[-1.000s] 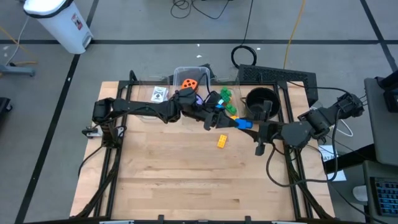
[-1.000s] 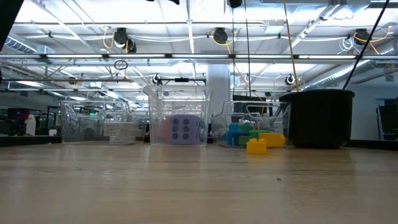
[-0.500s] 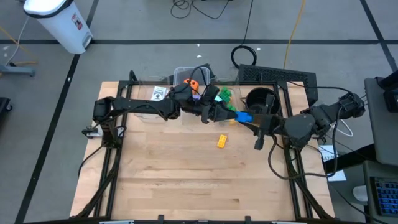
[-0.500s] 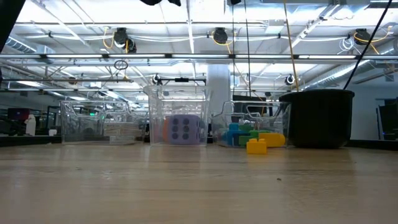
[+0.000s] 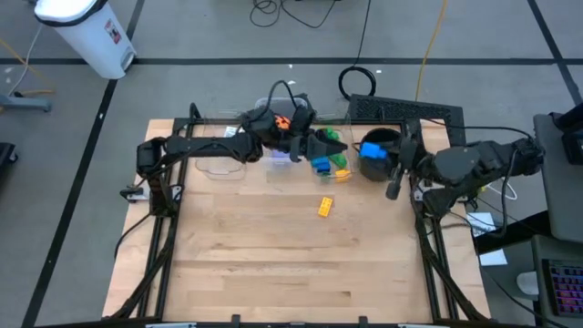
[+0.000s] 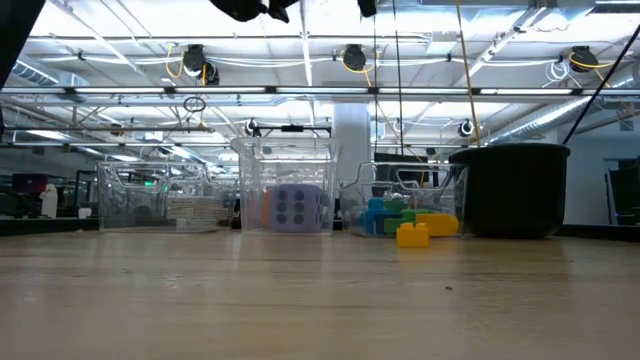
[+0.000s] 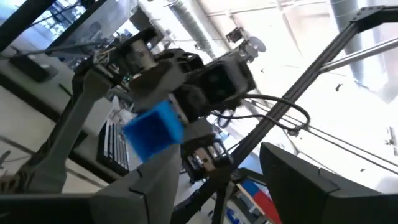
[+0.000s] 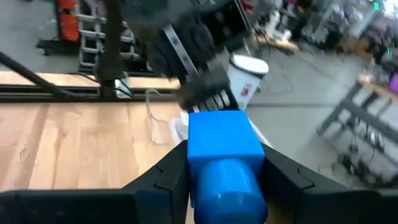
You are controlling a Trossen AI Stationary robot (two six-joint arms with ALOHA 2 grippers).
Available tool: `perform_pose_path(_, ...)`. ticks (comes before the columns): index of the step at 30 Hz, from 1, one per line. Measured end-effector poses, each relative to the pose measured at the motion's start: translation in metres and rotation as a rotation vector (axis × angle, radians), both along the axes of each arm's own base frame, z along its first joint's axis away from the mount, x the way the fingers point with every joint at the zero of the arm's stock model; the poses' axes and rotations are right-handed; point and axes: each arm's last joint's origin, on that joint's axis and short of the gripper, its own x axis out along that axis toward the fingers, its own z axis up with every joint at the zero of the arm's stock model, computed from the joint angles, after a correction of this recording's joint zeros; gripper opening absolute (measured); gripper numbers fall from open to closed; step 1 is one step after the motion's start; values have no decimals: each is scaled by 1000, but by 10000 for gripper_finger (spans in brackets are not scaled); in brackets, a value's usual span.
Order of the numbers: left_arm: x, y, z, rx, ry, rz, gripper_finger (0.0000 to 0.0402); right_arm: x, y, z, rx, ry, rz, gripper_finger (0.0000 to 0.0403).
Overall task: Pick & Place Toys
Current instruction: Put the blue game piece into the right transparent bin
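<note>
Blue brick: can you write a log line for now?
right gripper: shut on blue brick | blue brick: near black pot | left gripper: open, empty

I work at a wooden table [image 5: 273,255] on a black frame [image 5: 155,237] in what looks like a robotics lab or industrial workshop: bare concrete floor [image 5: 182,36] with taped lines, loose cables [image 5: 360,80], a white bin [image 5: 86,32], ceiling trusses [image 6: 320,95] with hung lamps [image 6: 352,57], and monitors [image 5: 565,282] beside my right arm.
</note>
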Motion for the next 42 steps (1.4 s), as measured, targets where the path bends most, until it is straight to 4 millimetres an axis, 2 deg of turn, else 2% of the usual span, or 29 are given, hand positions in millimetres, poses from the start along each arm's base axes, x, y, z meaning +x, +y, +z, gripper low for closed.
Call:
perform_pose_path(4,-8,12,7,28,-15,3,227,-7,-10,-5,83,26,-40,134)
perform_pose_path(7,-17,16,17,69,-36,33,228,-3,-18,-11,153,76,-28,133)
perform_pose_path(13,-39,7,43,204,-66,111,228,29,-47,-33,299,255,2,133)
perform_pose_path(19,-64,-12,59,324,30,162,228,70,-88,-67,427,450,57,133)
perform_pose_path(25,-81,-35,64,386,142,211,227,98,-126,-104,537,595,103,135)
perform_pose_path(31,-92,-51,70,407,171,242,227,114,-157,-142,579,762,82,135)
perform_pose_path(38,-92,-60,69,390,185,222,227,135,-184,-168,598,910,102,136)
perform_pose_path(42,-92,-63,67,380,215,210,227,146,-192,-181,609,946,111,136)
